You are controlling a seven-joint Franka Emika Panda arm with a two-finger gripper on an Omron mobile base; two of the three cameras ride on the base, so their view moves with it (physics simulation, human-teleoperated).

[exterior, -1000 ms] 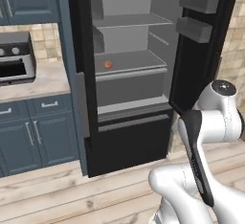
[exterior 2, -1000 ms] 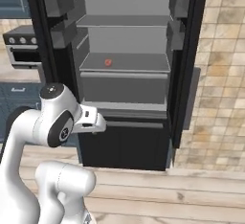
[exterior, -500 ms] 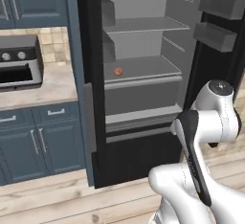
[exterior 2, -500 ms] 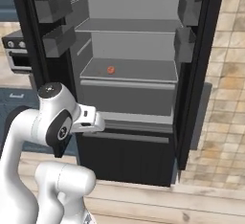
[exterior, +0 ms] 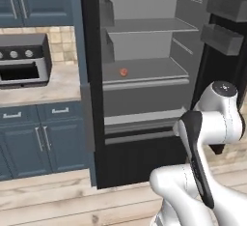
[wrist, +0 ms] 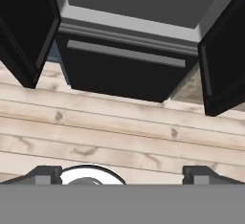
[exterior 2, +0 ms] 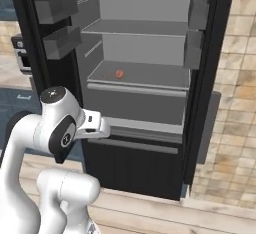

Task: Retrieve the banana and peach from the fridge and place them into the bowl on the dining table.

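The black fridge (exterior: 91, 75) (exterior 2: 209, 53) stands with both doors swung open, light grey inside. The peach (exterior: 124, 72) (exterior 2: 119, 73), small and orange-red, lies alone on the middle shelf towards its left. The banana, the bowl and the dining table are out of view. My arm is folded up in front of the fridge's lower part. In the hand view my gripper (wrist: 123, 176) points down at the floor before the fridge's black bottom drawer (wrist: 119, 70); its fingertips (wrist: 45, 173) stand wide apart, open and empty.
Both open doors (wrist: 24, 27) (wrist: 222, 55) flank the approach, with grey bins (exterior: 226, 7) (exterior 2: 55, 8) on them. A counter with a small oven (exterior: 24, 65) and blue-grey cabinets (exterior: 38, 133) lies left. A tan tiled wall (exterior 2: 235, 103) is right. Wooden floor (wrist: 119, 122) lies below.
The whole picture has shifted and the fridge has grown larger: the base has driven closer to it. The arm keeps its folded pose and the gripper stays open.
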